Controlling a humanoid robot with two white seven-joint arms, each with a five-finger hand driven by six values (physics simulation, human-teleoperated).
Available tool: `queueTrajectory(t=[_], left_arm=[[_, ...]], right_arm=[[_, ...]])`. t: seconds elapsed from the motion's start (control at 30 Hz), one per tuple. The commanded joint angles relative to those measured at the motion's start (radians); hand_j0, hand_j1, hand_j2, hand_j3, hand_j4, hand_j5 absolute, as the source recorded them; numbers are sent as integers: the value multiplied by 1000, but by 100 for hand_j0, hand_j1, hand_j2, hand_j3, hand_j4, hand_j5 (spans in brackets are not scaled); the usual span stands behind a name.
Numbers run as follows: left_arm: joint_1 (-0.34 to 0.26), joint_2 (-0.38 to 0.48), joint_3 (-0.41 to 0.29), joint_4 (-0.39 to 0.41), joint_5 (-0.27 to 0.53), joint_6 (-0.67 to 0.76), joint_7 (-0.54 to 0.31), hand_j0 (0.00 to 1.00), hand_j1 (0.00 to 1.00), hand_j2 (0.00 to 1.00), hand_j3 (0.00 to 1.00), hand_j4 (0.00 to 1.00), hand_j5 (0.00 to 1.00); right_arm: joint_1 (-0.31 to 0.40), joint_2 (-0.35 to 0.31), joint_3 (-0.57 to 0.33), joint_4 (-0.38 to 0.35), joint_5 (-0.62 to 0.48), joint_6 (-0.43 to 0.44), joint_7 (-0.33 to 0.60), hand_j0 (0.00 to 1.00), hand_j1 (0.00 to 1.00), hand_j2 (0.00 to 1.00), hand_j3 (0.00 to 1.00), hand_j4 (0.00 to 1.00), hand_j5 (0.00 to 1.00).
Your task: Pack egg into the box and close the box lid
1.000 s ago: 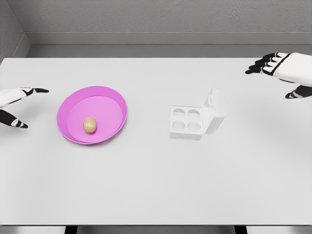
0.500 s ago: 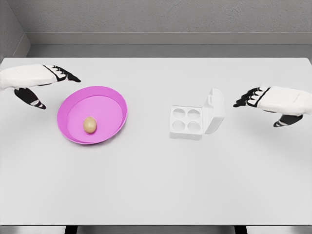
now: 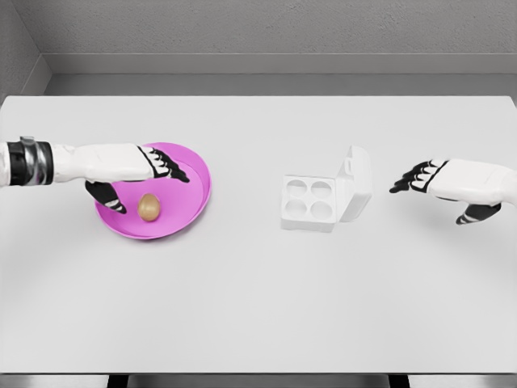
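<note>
A tan egg (image 3: 148, 207) lies in a pink plate (image 3: 191, 199) on the left of the white table. My left hand (image 3: 139, 179) hovers over the plate just above and left of the egg, fingers spread, thumb pointing down beside the egg, holding nothing. A white egg box (image 3: 311, 201) with four empty cups sits right of centre, its lid (image 3: 356, 183) standing open on the right side. My right hand (image 3: 443, 187) floats to the right of the lid, open, fingertips pointing at it but apart from it.
The white table (image 3: 258, 307) stretches wide in front of the plate and box. A grey wall runs behind its far edge.
My left hand has swept right and down from the table's left edge to over the plate. My right hand has dropped slightly lower beside the box lid.
</note>
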Motion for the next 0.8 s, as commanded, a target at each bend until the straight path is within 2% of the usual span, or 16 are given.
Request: queueTrajectory(t=[0.0,0.13,0.3,0.53,0.77], left_arm=[[0,3,-2,-4,-1,3,0,99,99,99,99,99,99],[8,11,-2,-4,-2,3,0,99,99,99,99,99,99],[11,1,-7,5,-71,3,0,98,98,98,98,98,98],[11,-2,-7,19,-74,3,0,97,97,97,97,97,97],[14,-3,-25,19,-77,3,0,92,92,92,92,92,92]], right_arm=[[0,-1,0,4,-4,3,0,100,100,100,100,100,100],[8,-1,2,4,-4,3,0,100,100,100,100,100,100],[5,-1,20,10,2,3,0,100,100,100,100,100,100],[-9,-1,17,4,9,3,0,100,100,100,100,100,100],[-12,-1,17,-1,9,3,0,100,100,100,100,100,100]])
